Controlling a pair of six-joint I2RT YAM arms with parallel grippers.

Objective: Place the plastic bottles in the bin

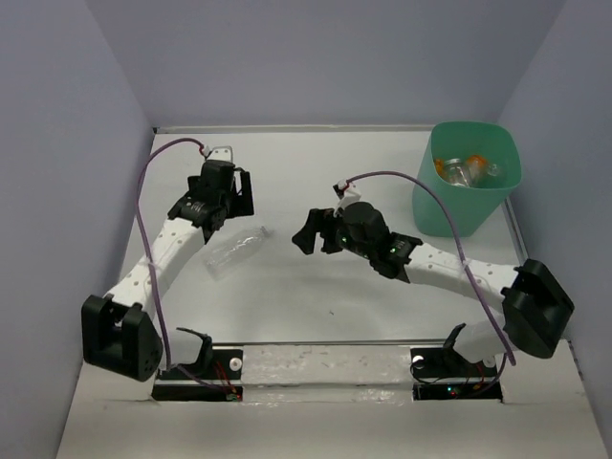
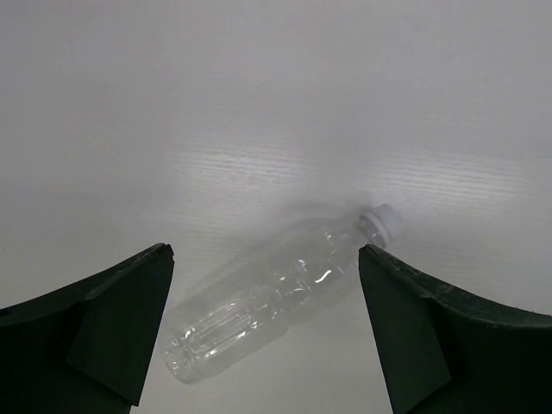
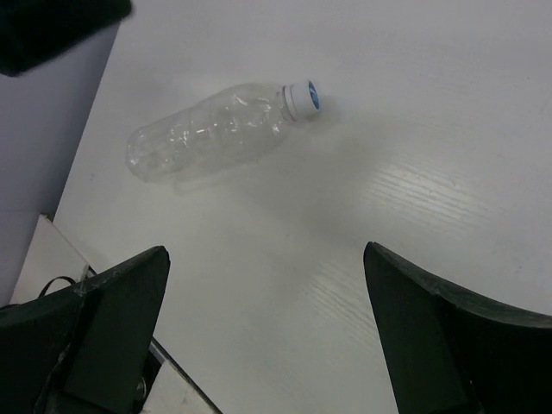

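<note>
Clear bottle [image 1: 234, 253] lies on its side on the bench [image 1: 316, 163], left of centre, about midway between the near and far edges. Its cap [image 3: 302, 97], white with some blue, points toward the far right corner. No label can be made out.

Left claw [image 1: 229, 199] hangs just on the far side of the bottle, fingers [image 2: 112, 328] spread wide, nothing between them. The bottle shows in the gap, untouched.

Right claw [image 1: 304, 234] sits near bench centre, just right of the bottle and apart from it, also spread and empty.

Bin [image 1: 454, 215] stands upright in the far right corner. Orange and clear bottles [image 1: 464, 170] lie inside, count uncertain.
</note>
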